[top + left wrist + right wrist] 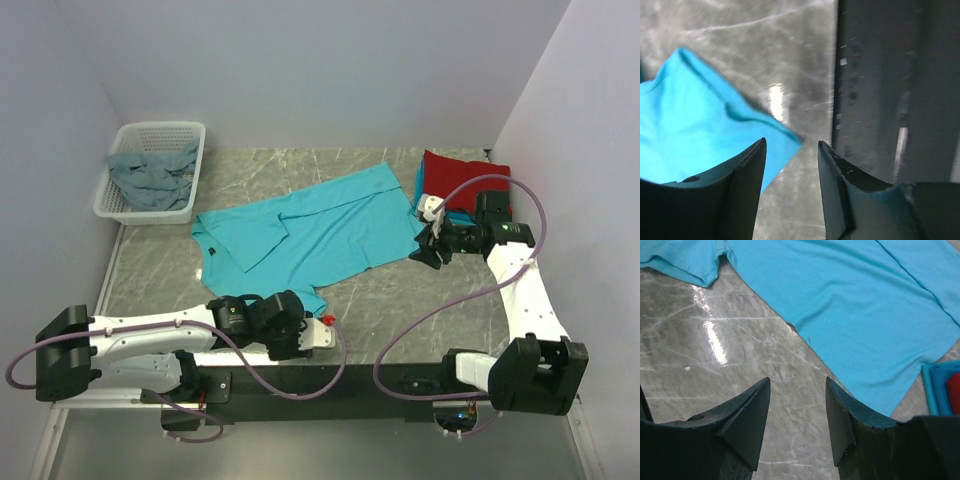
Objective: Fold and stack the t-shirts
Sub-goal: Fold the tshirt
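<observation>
- bright turquoise cloth t-shirt [320, 225] lay spread flat on the grey marbled table [400, 300].
- left gripper [791, 142] sat at its 6 o'clock corner, jaws apart, empty.
- right gripper [797, 380] hovered at its 3 o'clock hem, jaws apart, empty.

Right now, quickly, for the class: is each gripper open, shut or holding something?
Left gripper: open, empty, by a corner of the turquoise shirt.
Right gripper: open, empty, over the table beside that shirt.

From high at the near edge, you look down over the whole table [440, 300]. Both wrist cameras sit close, facing down. All three views share the turquoise t-shirt [320, 225].
</observation>
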You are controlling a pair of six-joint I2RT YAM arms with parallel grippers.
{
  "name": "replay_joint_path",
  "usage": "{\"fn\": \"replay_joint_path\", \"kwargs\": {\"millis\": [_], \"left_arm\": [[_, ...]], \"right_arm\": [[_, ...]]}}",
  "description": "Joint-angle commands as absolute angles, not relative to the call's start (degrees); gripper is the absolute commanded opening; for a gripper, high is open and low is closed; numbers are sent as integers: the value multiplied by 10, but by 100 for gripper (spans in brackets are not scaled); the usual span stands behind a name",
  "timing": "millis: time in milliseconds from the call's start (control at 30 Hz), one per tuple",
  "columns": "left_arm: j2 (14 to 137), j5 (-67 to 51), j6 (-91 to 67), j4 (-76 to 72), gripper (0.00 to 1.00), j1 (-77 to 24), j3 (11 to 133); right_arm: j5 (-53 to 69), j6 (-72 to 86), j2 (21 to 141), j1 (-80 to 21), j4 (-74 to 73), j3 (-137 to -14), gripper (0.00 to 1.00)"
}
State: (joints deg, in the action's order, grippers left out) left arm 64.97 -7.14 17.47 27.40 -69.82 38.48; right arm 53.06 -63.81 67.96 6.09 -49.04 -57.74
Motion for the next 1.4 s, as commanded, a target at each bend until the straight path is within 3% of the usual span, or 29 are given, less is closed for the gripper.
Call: {"fn": "replay_joint_path", "kwargs": {"millis": [0, 533, 867, 900, 933, 1033, 1133, 1200, 1367], "left_arm": [[656, -11, 171, 279, 52, -704, 381], [742, 56, 187, 254, 55, -730, 364], [765, 67, 188, 223, 29, -731, 355], [761, 68, 187, 227, 11, -731, 357], [757, 73, 186, 231, 0, -732, 360], [721, 82, 183, 267, 1, -740, 361], [680, 75, 181, 323, 0, -748, 368], [651, 80, 179, 352, 0, -751, 373], [588, 80, 172, 439, 0, -751, 381]], "right_arm": [[564, -643, 677, 74, -505, -580, 55], [593, -676, 714, 102, -557, -594, 55], [577, -690, 694, 103, -565, -589, 55], [568, -693, 688, 104, -563, -586, 55], [562, -695, 683, 104, -559, -578, 55], [523, -740, 665, 104, -543, -552, 56], [454, -911, 675, 104, -552, -513, 58], [414, -1005, 707, 104, -541, -505, 59], [363, -1073, 814, 103, -539, -560, 58]]}}
